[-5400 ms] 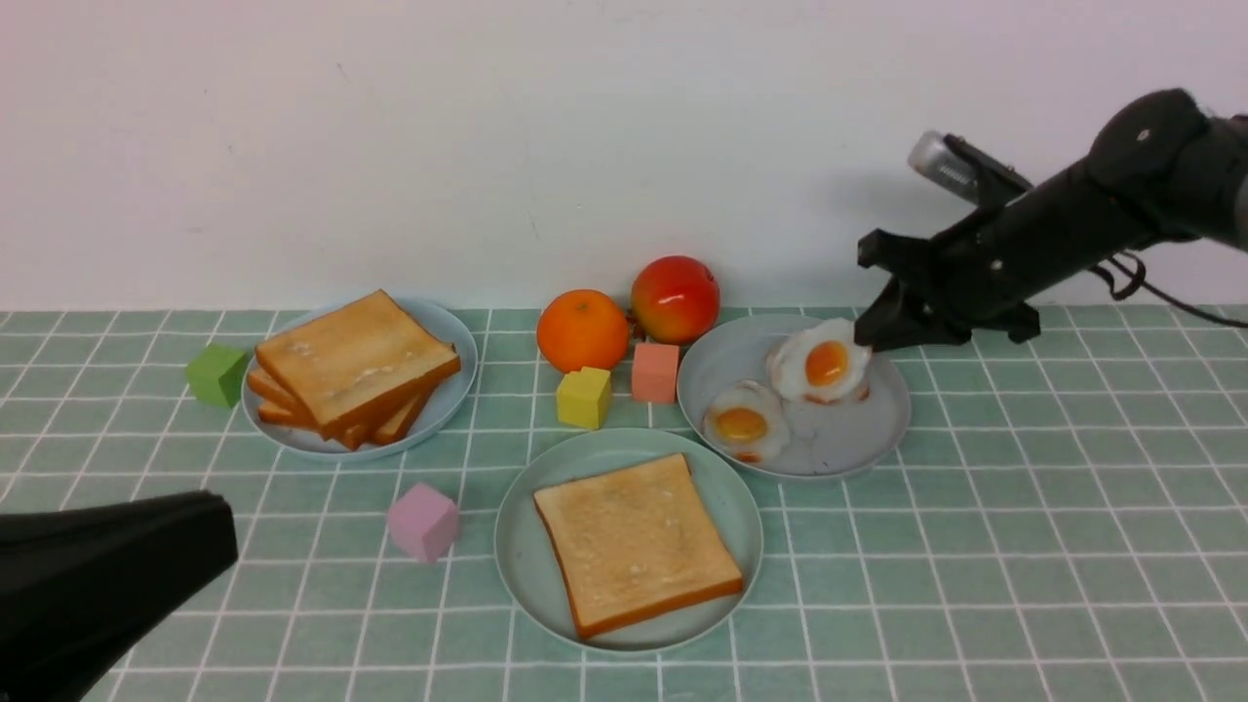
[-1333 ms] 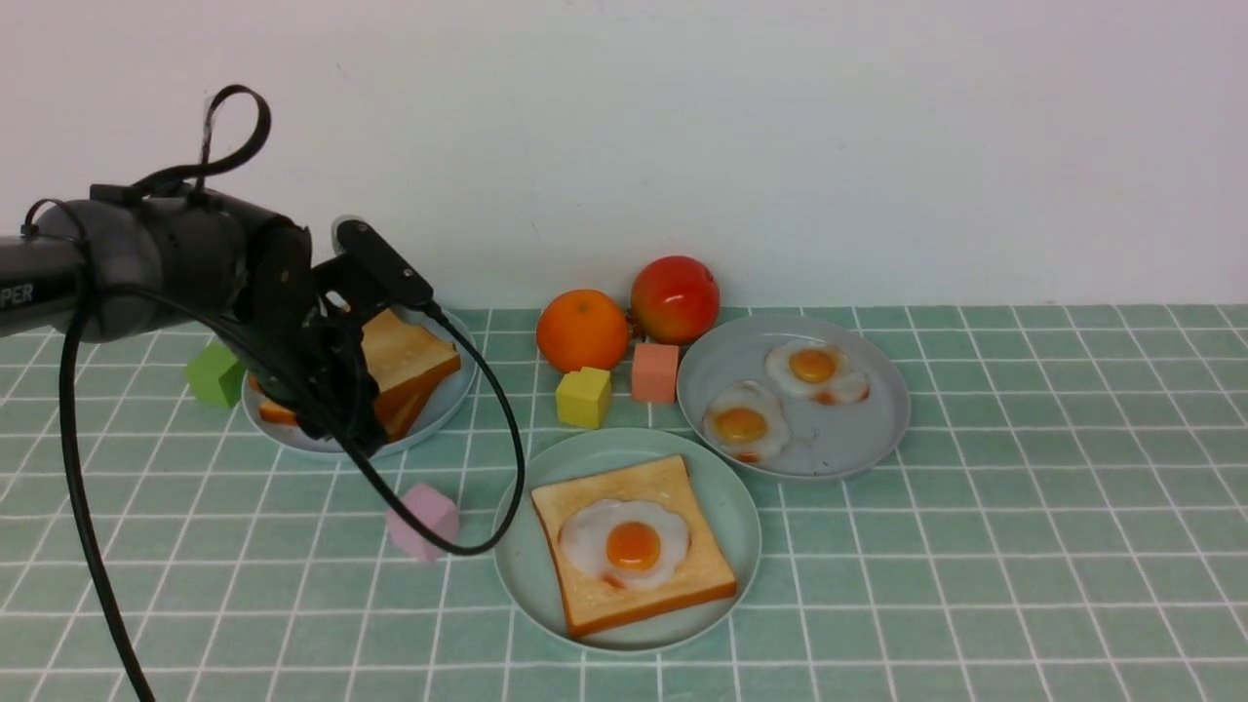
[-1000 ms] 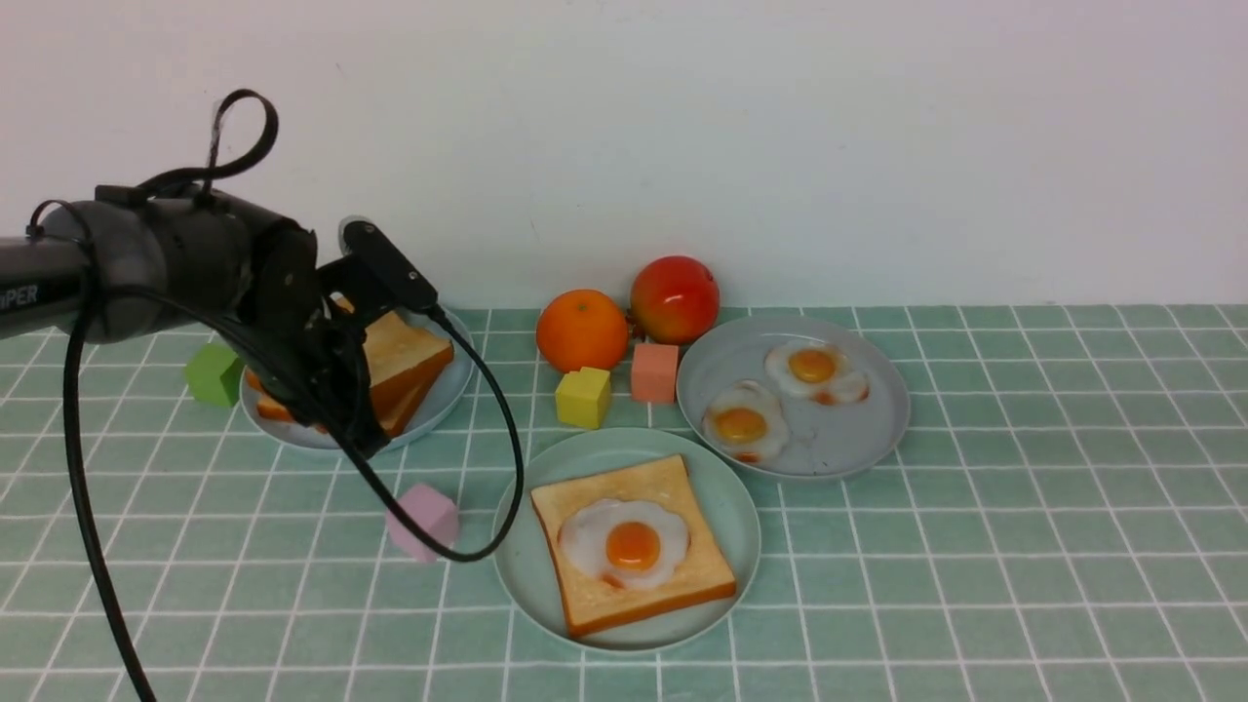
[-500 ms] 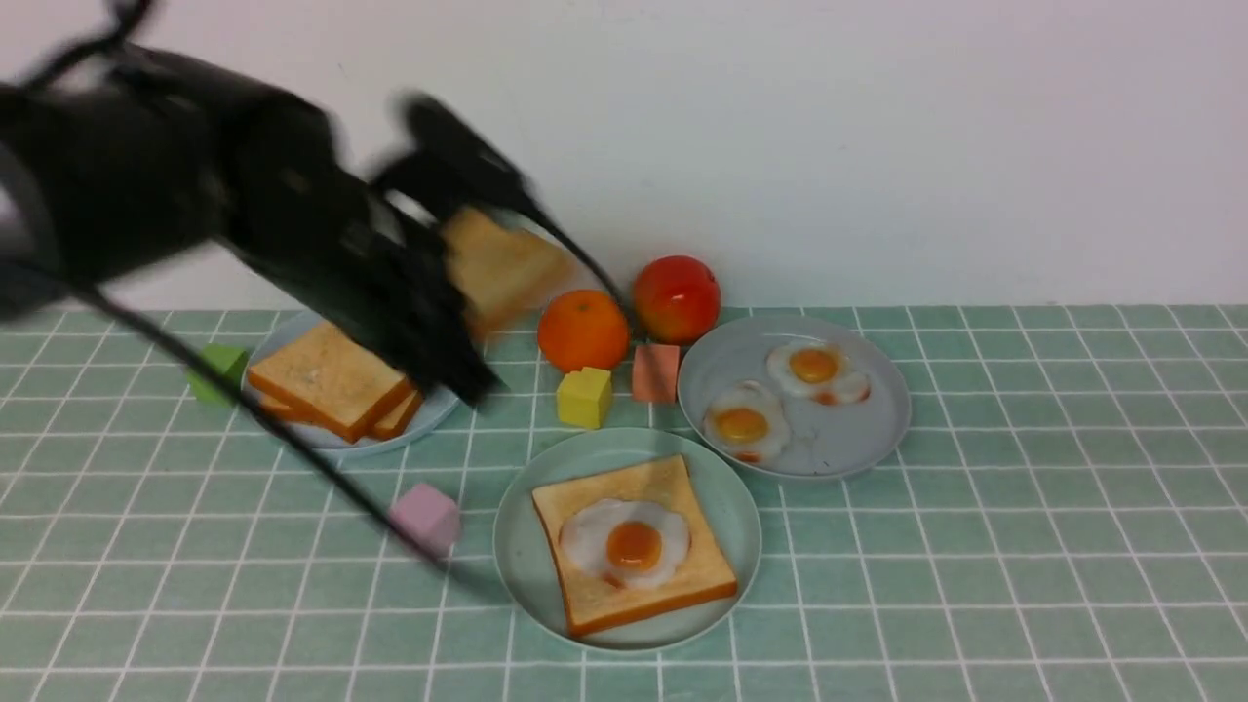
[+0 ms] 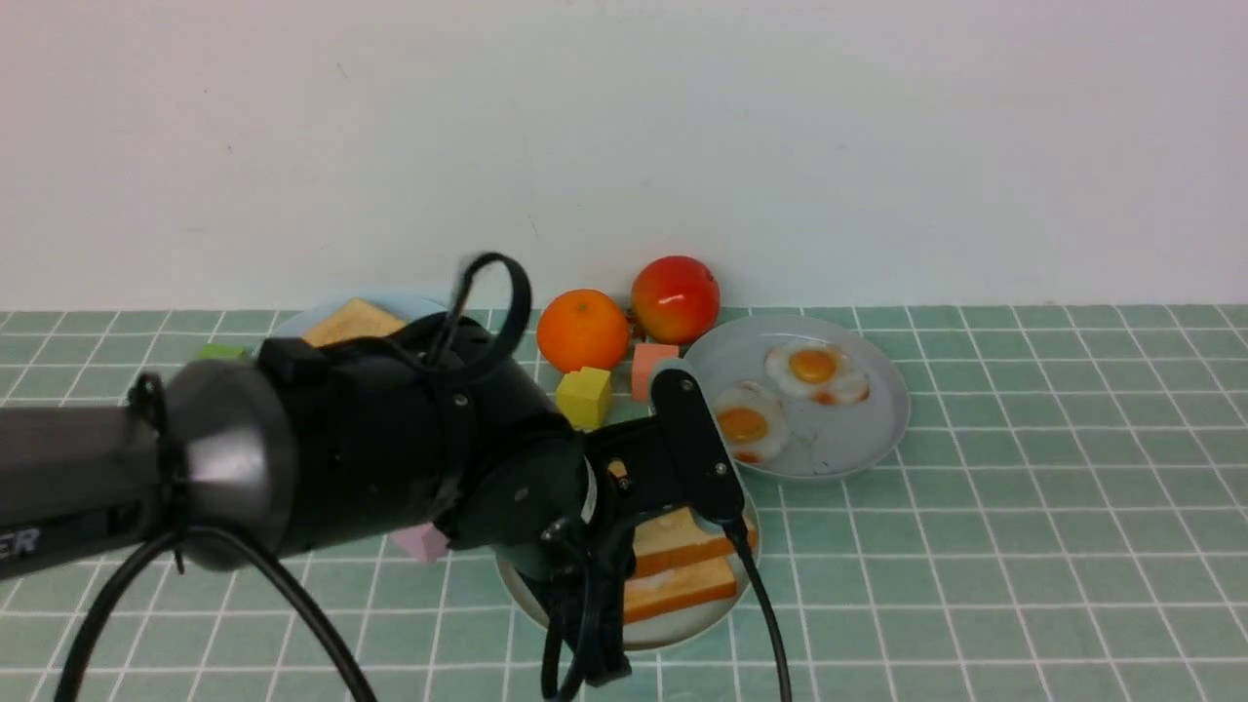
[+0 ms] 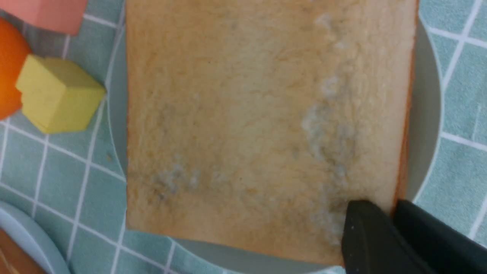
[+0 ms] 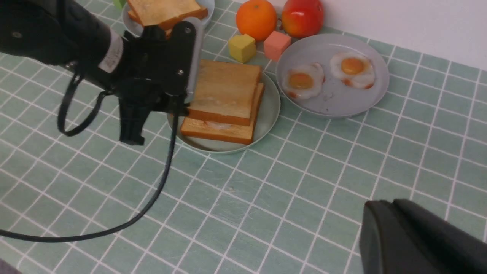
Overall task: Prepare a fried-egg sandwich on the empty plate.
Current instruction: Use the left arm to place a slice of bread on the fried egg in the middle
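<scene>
Sandwich (image 7: 224, 102) stacked on plate (image 7: 271, 110), fried egg (image 7: 217, 125) peeking between slices. Left hand (image 6: 382, 209) pinches sandwich's top-slice corner; lining it up with the lower slice remains. Right hand (image 7: 392, 207) pressed together, empty.

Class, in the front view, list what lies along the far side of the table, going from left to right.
Pile of toast slices → orange → red apple → grey plate
</scene>
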You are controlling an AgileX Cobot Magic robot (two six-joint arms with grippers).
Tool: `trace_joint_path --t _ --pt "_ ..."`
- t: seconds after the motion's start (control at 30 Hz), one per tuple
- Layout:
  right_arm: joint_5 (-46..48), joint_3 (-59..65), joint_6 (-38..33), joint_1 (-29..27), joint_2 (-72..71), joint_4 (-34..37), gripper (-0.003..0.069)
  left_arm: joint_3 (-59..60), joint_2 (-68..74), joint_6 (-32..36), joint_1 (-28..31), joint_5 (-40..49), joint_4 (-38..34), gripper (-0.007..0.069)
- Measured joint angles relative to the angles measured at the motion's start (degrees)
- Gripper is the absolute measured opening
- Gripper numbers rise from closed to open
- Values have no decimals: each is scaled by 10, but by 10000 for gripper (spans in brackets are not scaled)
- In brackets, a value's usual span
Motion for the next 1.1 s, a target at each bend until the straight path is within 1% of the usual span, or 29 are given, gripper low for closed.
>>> trace_joint_path --t 0.23,0.47,0.63,0.67,0.73,0.77,0.8,0.93,1.0,1.1 --pt "1 0 0 0 0 12 46 0 26 -6 0 -3 6 34" --pt "4 0 0 0 0 28 50 0 49 -52 0 -17 37 34" --pt "5 0 0 0 0 29 50 0 49 -58 0 -20 44 35" --pt "6 0 0 0 0 30 50 0 49 -59 0 -22 45 47" --pt "7 0 0 0 0 30 50 0 49 -59 0 -23 45 85" --pt "7 0 0 0 0 31 50 0 49 -59 0 -23 45 124" --pt "7 0 0 0 0 31 50 0 49 -60 0 -23 45 131" --pt "7 0 0 0 0 32 53 0 49 -60 0 -22 45 309" --pt "7 0 0 0 0 32 53 0 49 -60 0 -18 45 379" --pt "8 0 0 0 0 32 53 0 49 -60 0 -11 42 463"
